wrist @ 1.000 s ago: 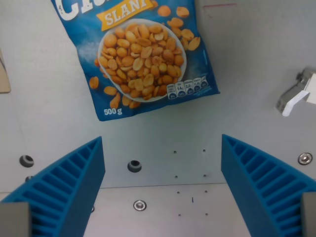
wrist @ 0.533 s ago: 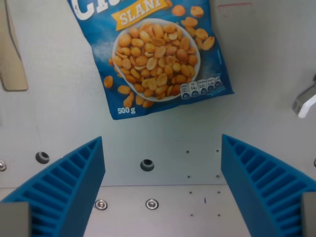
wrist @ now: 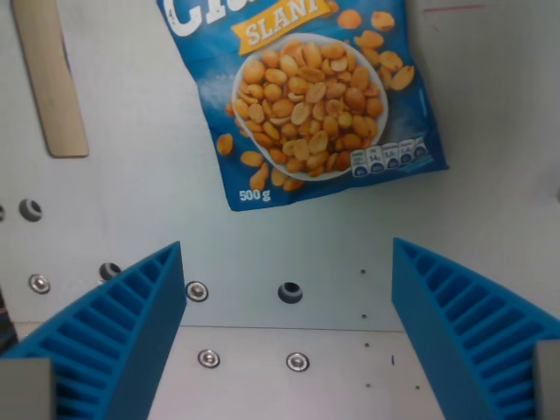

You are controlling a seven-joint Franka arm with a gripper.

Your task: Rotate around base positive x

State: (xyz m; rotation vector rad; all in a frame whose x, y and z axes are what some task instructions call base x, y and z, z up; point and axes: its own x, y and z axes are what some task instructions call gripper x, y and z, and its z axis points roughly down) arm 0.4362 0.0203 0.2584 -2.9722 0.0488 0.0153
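A blue 500 g bag of salted peanuts (wrist: 306,96) lies flat on the grey table at the top of the wrist view, tilted, with a picture of a bowl of nuts on it. My gripper (wrist: 287,337) hangs above the table below the bag, apart from it. Its two blue ribbed fingers (wrist: 114,337) stand wide apart at the lower left and lower right of the view, with nothing between them.
A flat wooden strip (wrist: 50,79) lies at the wrist view's upper left. Bolt holes and screws (wrist: 290,292) dot the grey table (wrist: 131,210), and a plate seam runs across at the bottom.
The whole scene has shifted toward the wrist view's right, so the camera has moved. The wooden strip has come further into view at the left and the white clip at the right has left.
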